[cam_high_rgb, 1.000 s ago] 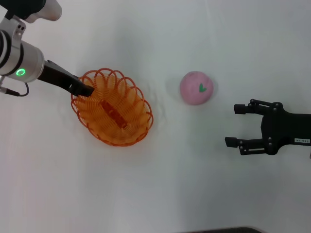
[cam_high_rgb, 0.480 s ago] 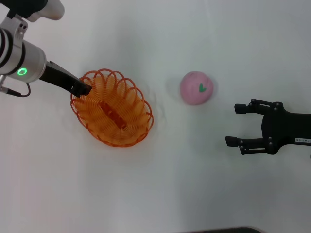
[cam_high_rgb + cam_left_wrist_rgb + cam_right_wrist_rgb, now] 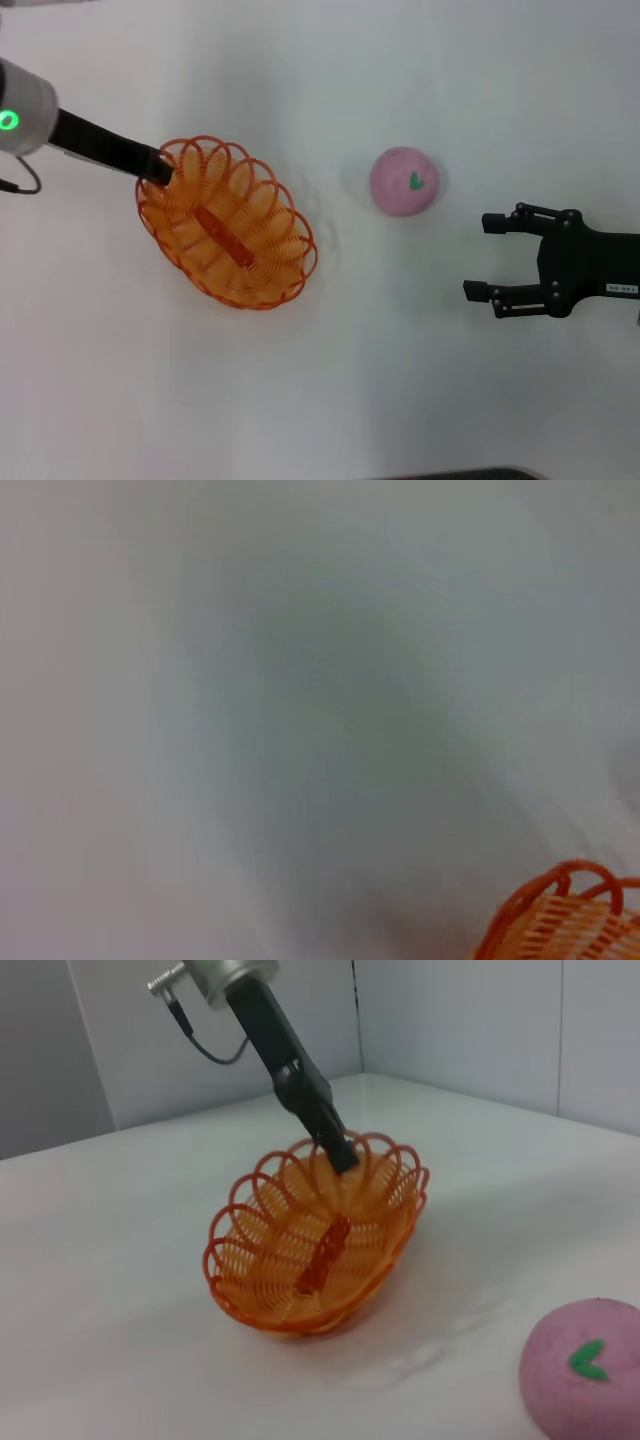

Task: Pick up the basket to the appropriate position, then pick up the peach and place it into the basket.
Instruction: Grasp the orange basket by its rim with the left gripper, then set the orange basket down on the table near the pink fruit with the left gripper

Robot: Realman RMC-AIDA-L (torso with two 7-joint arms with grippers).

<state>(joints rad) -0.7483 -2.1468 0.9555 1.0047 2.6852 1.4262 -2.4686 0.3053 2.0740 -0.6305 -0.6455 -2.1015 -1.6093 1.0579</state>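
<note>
The orange basket (image 3: pixel 225 232) is at the left of the white table, tilted, with its far-left rim raised. My left gripper (image 3: pixel 160 168) is shut on that rim. The right wrist view shows the basket (image 3: pixel 315 1250) tipped up on one side, with the left gripper (image 3: pixel 340 1150) clamped on its high edge. A bit of the rim shows in the left wrist view (image 3: pixel 560 920). The pink peach (image 3: pixel 403 181) with its green leaf mark lies on the table to the basket's right, and shows in the right wrist view (image 3: pixel 585 1380). My right gripper (image 3: pixel 477 258) is open and empty, to the right of the peach and nearer me.
The white table (image 3: pixel 330 380) surrounds the basket and peach. Grey walls (image 3: pixel 460 1020) stand behind the table in the right wrist view. A dark edge (image 3: pixel 450 474) marks the table's near side.
My left arm has pulled up and to the left, raising the gripped rim so the basket tilts and shifts slightly left. The peach and right gripper have not moved.
</note>
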